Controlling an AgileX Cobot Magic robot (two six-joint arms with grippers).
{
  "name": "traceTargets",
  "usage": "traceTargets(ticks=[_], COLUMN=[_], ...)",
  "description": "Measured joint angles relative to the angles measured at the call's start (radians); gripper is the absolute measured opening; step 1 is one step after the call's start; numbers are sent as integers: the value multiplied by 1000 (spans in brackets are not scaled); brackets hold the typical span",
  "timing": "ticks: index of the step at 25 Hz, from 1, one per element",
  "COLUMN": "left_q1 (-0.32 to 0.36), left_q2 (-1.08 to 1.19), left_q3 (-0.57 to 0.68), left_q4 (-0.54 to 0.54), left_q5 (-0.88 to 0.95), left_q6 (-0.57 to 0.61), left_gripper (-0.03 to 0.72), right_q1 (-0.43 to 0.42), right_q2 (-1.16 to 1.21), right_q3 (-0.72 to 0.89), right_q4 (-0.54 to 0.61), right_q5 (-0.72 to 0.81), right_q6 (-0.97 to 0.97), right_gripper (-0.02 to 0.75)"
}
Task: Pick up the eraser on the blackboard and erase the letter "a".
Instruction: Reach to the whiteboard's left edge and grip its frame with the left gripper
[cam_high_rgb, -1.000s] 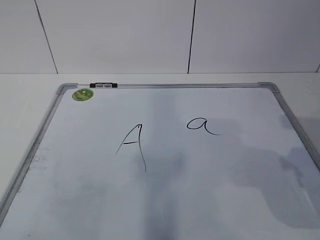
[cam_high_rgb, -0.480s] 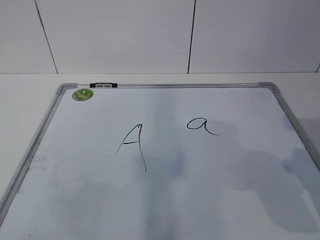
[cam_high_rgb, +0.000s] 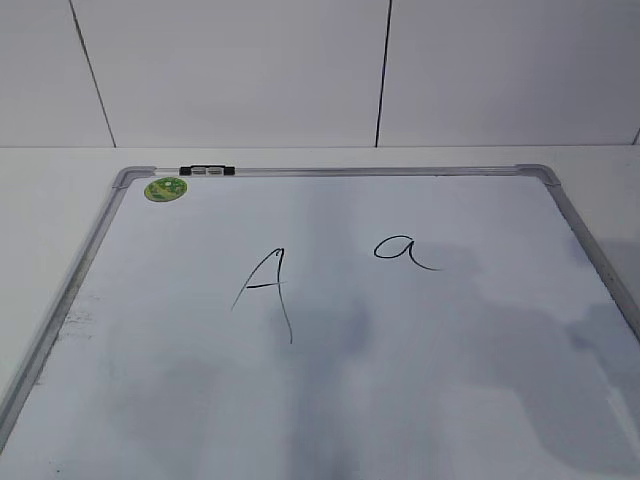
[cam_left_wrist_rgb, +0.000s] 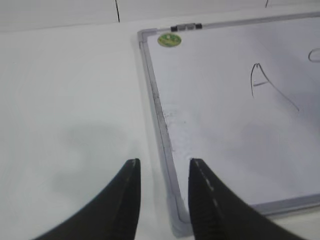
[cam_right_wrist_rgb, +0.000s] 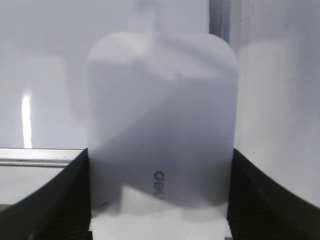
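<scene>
The blackboard (cam_high_rgb: 450, 350) is a white board with a silver-grey frame, lying flat on the table. The letter "a" (cam_high_rgb: 400, 250) is written right of its middle; its edge shows in the left wrist view (cam_left_wrist_rgb: 315, 55). The eraser (cam_right_wrist_rgb: 160, 100), a white rounded block with a small grey marking, fills the right wrist view. My right gripper (cam_right_wrist_rgb: 160, 165) has a black finger against each side of it, over the board (cam_right_wrist_rgb: 45, 75) near its frame. My left gripper (cam_left_wrist_rgb: 164, 162) is open and empty over the board's near-left frame (cam_left_wrist_rgb: 160, 120). Neither gripper shows in the exterior view.
A taller capital "A" (cam_high_rgb: 268, 290) stands left of the small "a". A green round sticker (cam_high_rgb: 165, 189) and a black-and-silver clip (cam_high_rgb: 205, 171) sit at the board's far-left corner. White table (cam_left_wrist_rgb: 65, 100) lies left of the board; a white wall stands behind.
The dark shadow on the board's right side has shifted toward the lower right. The letters and the board have not moved.
</scene>
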Motion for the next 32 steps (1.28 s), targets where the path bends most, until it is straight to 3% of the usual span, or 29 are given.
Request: traceTargets(ticks=[10,17,32], left_q1=[0,0,0], left_q2=[96,359,962], left_q3=[-77,-114,-121], left_q4=[-61,-131,-139], left_q5=[-147,-209,-260], left_q6=[0,0,21], left_gripper=[298,310,312], right_q1=[0,0,0], right_q2=[0,0,0], right_q3=[0,0,0], right_q4=[2,2,2], right_q5=[2,3,3], right_q6=[0,0,0], right_gripper=[545,545,545])
